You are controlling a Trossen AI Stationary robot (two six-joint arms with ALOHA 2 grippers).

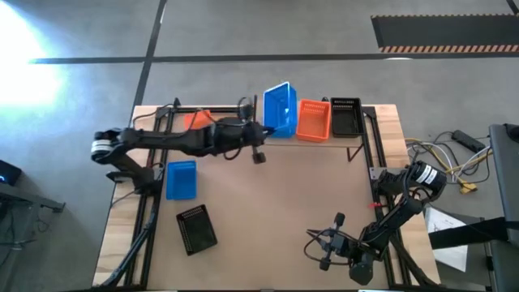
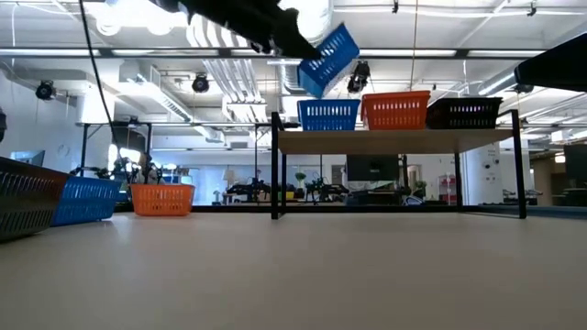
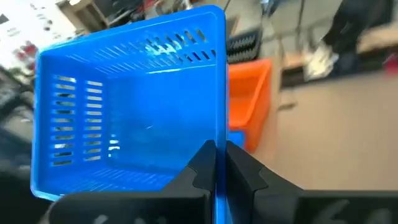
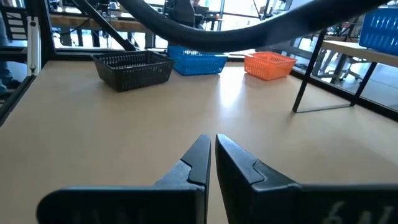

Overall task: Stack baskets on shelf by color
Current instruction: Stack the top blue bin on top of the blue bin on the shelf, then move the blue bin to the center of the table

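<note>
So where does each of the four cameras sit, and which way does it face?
High: overhead, straight down; both arms, the shelf.
Low: table height, level across; left arm lifts the held blue basket.
Left wrist: past the left pincer, shut on that basket.
Right wrist: past the shut right pincer, across the table.
The first three share the orange basket on the shelf.

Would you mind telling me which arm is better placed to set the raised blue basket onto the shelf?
Left: its gripper holds the blue basket above the shelf; the right gripper is far off.
</note>
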